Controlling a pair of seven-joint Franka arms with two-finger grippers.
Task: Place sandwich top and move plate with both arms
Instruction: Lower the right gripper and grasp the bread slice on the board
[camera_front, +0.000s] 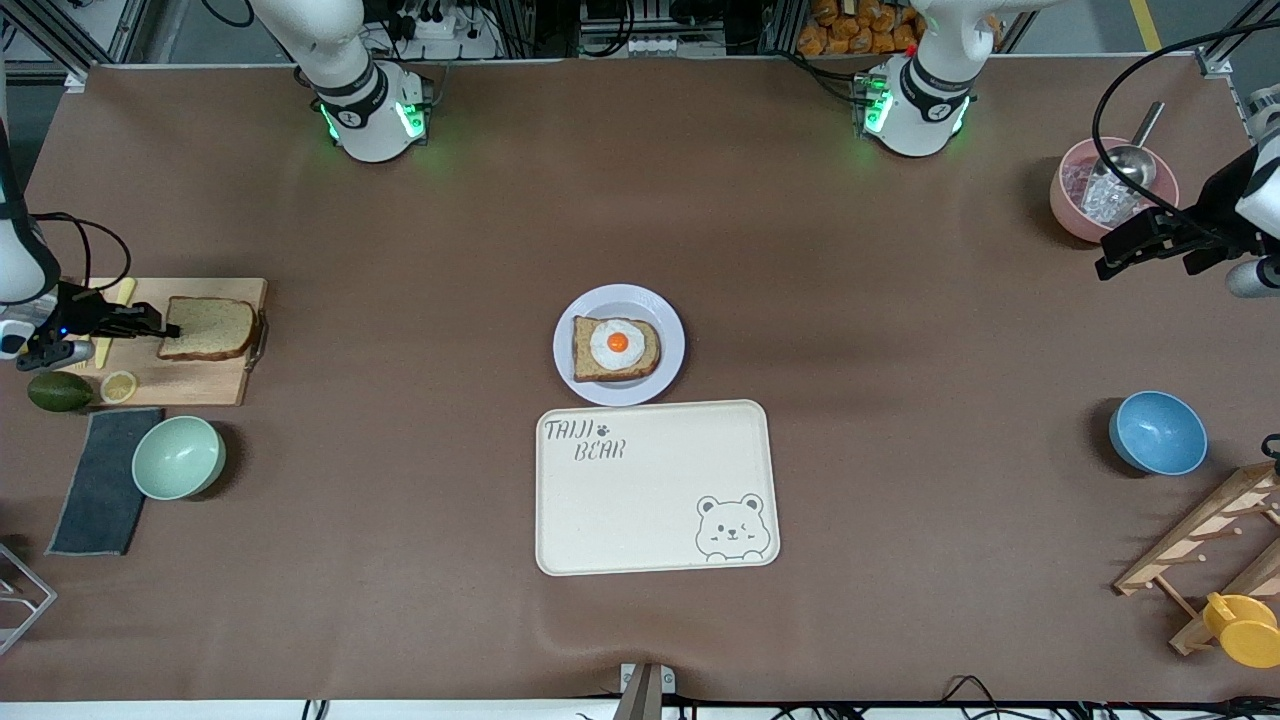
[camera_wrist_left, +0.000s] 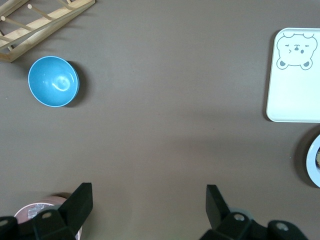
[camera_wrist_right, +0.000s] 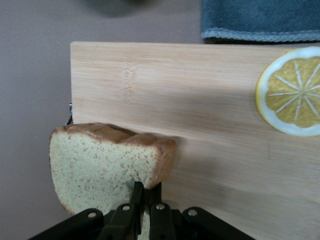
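Observation:
The sandwich top (camera_front: 208, 328), a tan bread slice with brown crust, lies over the wooden cutting board (camera_front: 200, 385) at the right arm's end of the table. My right gripper (camera_front: 170, 330) is shut on the slice's edge; in the right wrist view the fingers (camera_wrist_right: 147, 192) pinch the bread (camera_wrist_right: 100, 165) above the board (camera_wrist_right: 220, 125). The lavender-white plate (camera_front: 665, 320) sits mid-table with an egg-topped bread slice (camera_front: 616, 348) on it. My left gripper (camera_front: 1105, 262) hangs open and empty by the pink bowl (camera_front: 1075, 200), its fingers wide apart over bare table (camera_wrist_left: 149, 192).
A cream bear-print tray (camera_front: 655, 490) lies just nearer the camera than the plate. A lemon slice (camera_front: 118, 386), an avocado (camera_front: 58, 391), a grey cloth (camera_front: 100, 490) and a green bowl (camera_front: 178, 457) sit by the board. A blue bowl (camera_front: 1157, 432) and wooden rack (camera_front: 1220, 540) stand at the left arm's end.

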